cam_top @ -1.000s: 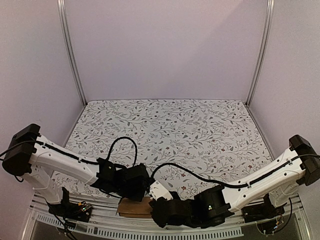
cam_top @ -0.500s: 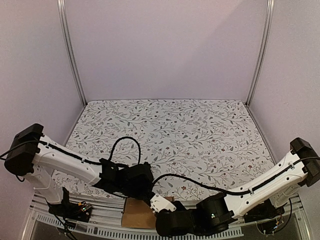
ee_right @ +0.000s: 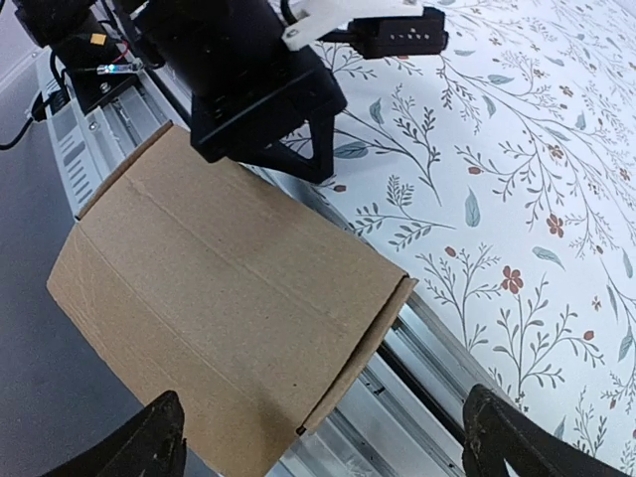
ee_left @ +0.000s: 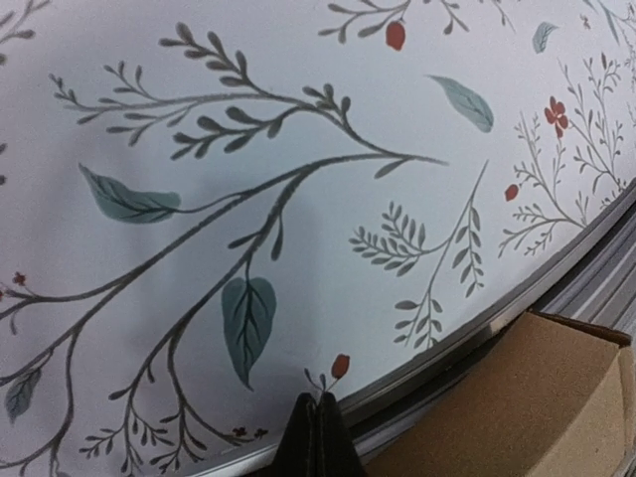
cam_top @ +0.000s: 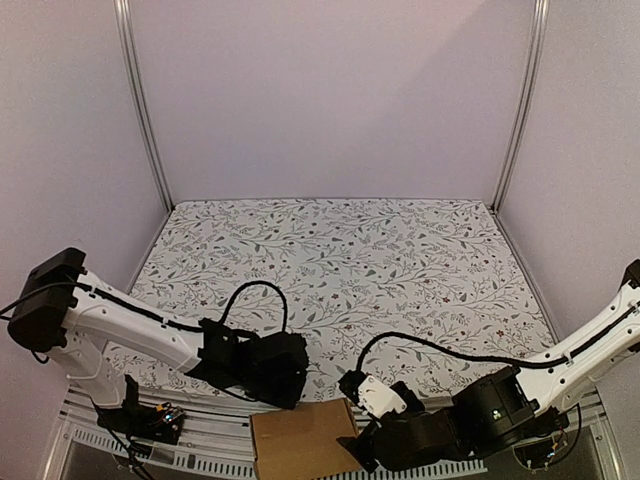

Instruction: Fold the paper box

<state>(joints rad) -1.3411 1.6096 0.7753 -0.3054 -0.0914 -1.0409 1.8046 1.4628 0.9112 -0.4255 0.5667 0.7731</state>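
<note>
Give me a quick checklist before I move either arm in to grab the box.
1. Right claw open: ok, its fingers stand wide apart over the paper box.
2. Left claw shut and empty: ok.
3. Box resting on the floral table cover: not ok, it lies over the metal rail at the near edge.
4. Box free of both claws: ok, neither is closed on it.
5. Box ends folded shut: cannot tell.

The paper box (ee_right: pixel 219 288) is seen as matt, creased brown cardboard, the table cover (ee_left: pixel 298 149) as a smooth, matt printed sheet, and the edge rail (ee_right: pixel 447 373) as dull grey metal.
</note>
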